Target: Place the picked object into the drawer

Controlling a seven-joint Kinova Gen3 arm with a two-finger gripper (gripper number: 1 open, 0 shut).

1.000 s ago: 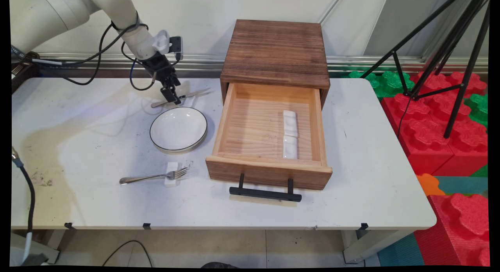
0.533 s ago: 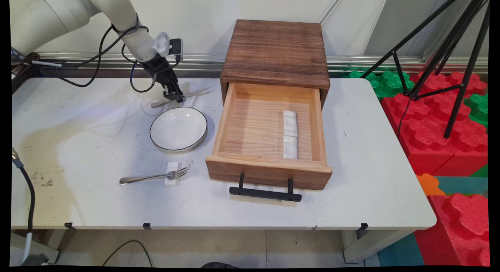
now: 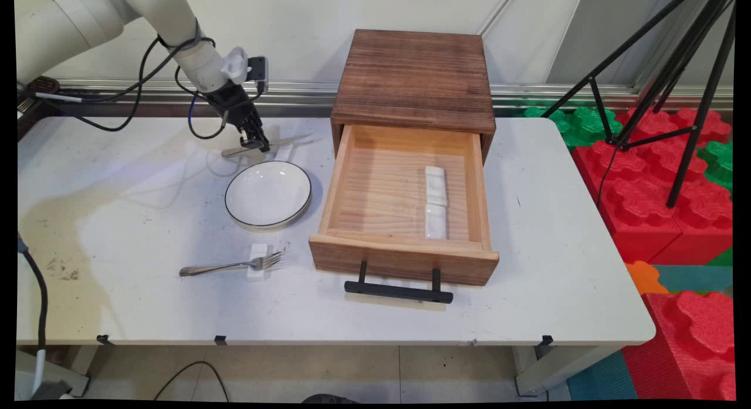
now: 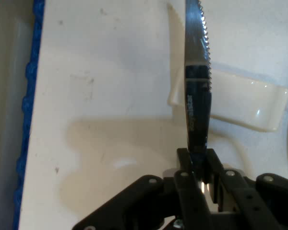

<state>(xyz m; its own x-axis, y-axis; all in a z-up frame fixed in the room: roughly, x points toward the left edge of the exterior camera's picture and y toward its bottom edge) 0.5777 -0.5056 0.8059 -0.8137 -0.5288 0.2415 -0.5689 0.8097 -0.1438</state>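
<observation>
My gripper (image 3: 255, 142) is at the table's far side, behind the white plate (image 3: 268, 193), and is shut on a table knife (image 3: 271, 145). In the hand view the serrated blade of the knife (image 4: 198, 91) runs straight up from between the fingertips (image 4: 185, 165), with my gripper (image 4: 198, 160) clamped near its middle. Under the blade lies a small white ceramic rest (image 4: 242, 100), also seen beside the plate's far rim as the white rest (image 3: 286, 153). The knife appears slightly above the table, casting a shadow.
A wooden cabinet (image 3: 413, 77) stands at the back with its drawer (image 3: 405, 250) pulled open; two white rests (image 3: 435, 200) lie inside. A fork (image 3: 232, 266) lies across another white rest (image 3: 257, 262) near the front. A black tripod (image 3: 663, 74) and red foam blocks (image 3: 663, 198) are at right.
The gripper, holding the knife, has moved very slightly to the left. The knife has shifted with it.
</observation>
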